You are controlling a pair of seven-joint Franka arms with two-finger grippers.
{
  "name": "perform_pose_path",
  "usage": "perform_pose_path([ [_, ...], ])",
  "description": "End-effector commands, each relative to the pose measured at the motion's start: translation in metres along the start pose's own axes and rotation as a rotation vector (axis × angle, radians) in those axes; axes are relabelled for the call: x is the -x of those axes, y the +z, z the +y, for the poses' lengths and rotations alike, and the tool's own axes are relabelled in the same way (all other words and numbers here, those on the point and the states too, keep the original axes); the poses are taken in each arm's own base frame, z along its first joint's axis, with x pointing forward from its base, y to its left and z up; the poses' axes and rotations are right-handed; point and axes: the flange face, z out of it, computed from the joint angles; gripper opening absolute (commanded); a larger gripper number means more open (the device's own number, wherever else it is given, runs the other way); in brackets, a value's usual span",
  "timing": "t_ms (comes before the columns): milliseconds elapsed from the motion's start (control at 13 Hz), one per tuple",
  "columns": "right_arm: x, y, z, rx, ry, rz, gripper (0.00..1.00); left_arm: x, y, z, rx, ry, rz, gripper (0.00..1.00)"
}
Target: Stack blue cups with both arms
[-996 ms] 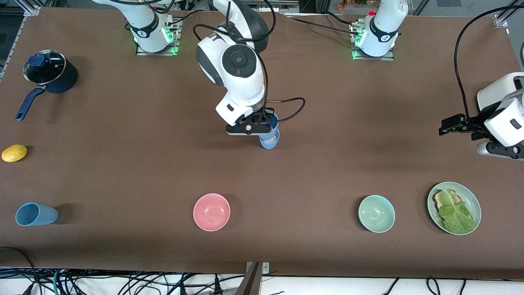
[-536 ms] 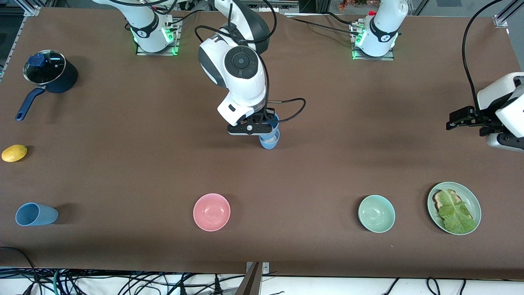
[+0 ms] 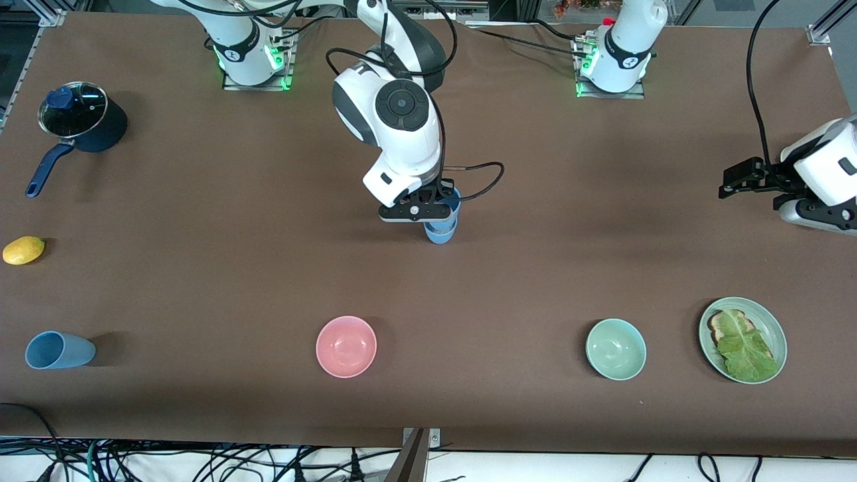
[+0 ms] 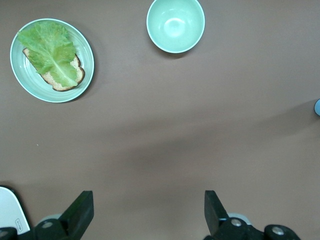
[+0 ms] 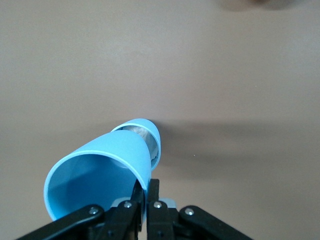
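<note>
My right gripper (image 3: 443,201) (image 5: 147,187) is shut on the rim of a light-blue cup (image 3: 451,199) (image 5: 100,170), one finger inside the wall and one outside. The held cup hangs tilted, with its base at the mouth of a second blue cup (image 3: 440,233) (image 5: 152,142) that stands upright mid-table and shows a whitish inside. A third blue cup (image 3: 59,350) lies on its side at the right arm's end, near the front camera. My left gripper (image 3: 736,182) (image 4: 148,212) waits open and empty over bare table at the left arm's end.
A pink bowl (image 3: 346,346), a green bowl (image 3: 616,349) (image 4: 175,25) and a green plate (image 3: 776,328) (image 4: 20,75) with toast and lettuce lie in a row near the front camera. At the right arm's end are a dark-blue lidded pot (image 3: 84,124) and a lemon (image 3: 23,250).
My right gripper has come down slightly, keeping the held cup at the mouth of the standing one. The left gripper has drifted a little toward the robots' bases.
</note>
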Motion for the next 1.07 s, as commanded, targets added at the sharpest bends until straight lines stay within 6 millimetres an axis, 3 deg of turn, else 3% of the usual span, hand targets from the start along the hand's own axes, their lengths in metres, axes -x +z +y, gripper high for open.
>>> perform_pose_path([
  [0, 0.001, 0.001, -0.002, 0.005, 0.017, 0.015, 0.0, 0.02, 0.005, 0.003, -0.011, -0.005, 0.016, 0.98],
  [230, 0.0, 0.012, 0.0, 0.025, 0.035, 0.031, 0.0, 0.029, 0.009, 0.003, -0.011, -0.007, 0.033, 0.98],
  [690, 0.001, 0.013, 0.0, 0.017, 0.042, 0.029, 0.01, 0.03, 0.003, -0.002, -0.026, -0.009, 0.05, 0.99],
  [766, 0.001, 0.013, 0.0, 0.016, 0.044, 0.028, 0.17, 0.031, 0.001, -0.003, -0.058, 0.003, 0.046, 0.99],
  [843, 0.001, 0.013, 0.0, 0.014, 0.052, 0.029, 0.48, 0.031, -0.001, -0.005, -0.082, 0.008, 0.043, 0.99],
  [996, -0.002, 0.009, 0.003, 0.009, 0.057, 0.031, 0.83, 0.034, -0.009, -0.006, -0.105, 0.011, 0.05, 0.99],
])
